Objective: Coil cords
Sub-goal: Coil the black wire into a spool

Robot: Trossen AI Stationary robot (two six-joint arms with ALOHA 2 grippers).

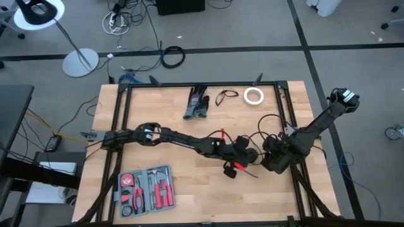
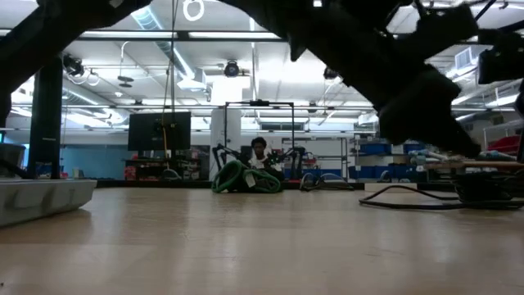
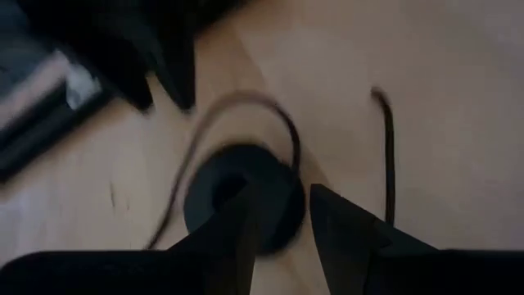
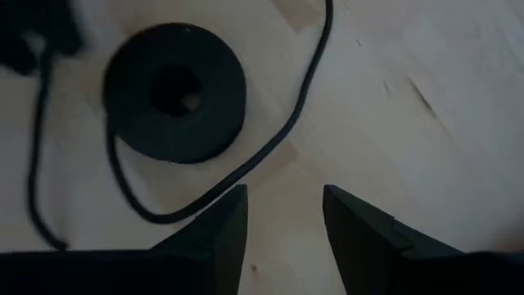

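- From above: both arms meet right of centre on the wooden counter (image 1: 189,189). The left pincer (image 1: 242,153) and right pincer (image 1: 270,155) crowd around the cords (image 1: 268,123), whose thin loops trail off toward the far right edge. The two wrists sit so near each other that they could bump, or one could drag the tail out of the other's reach. The tool case (image 1: 146,187), gloves (image 1: 197,102), glasses (image 1: 225,96) and tape roll (image 1: 254,95) are well apart, so no trouble there.
- Table-level: mostly dark arm overhead; a bit of cord (image 2: 417,197) lies flat on the right. Can't read either pincer here.
- Left wrist: the left pincer (image 3: 278,217) is spread, one finger right over the edge of the round bundle (image 3: 244,201). If it closes like this I reckon it nips only the rim and the winding could slump apart.
- Right wrist: the right pincer (image 4: 284,215) is spread too, holding nothing, just beside the loose tail (image 4: 270,147) that curves round the bundle (image 4: 175,90). The tail is thin and flat on the wood, so the fingers could easily slide past it or push it away.
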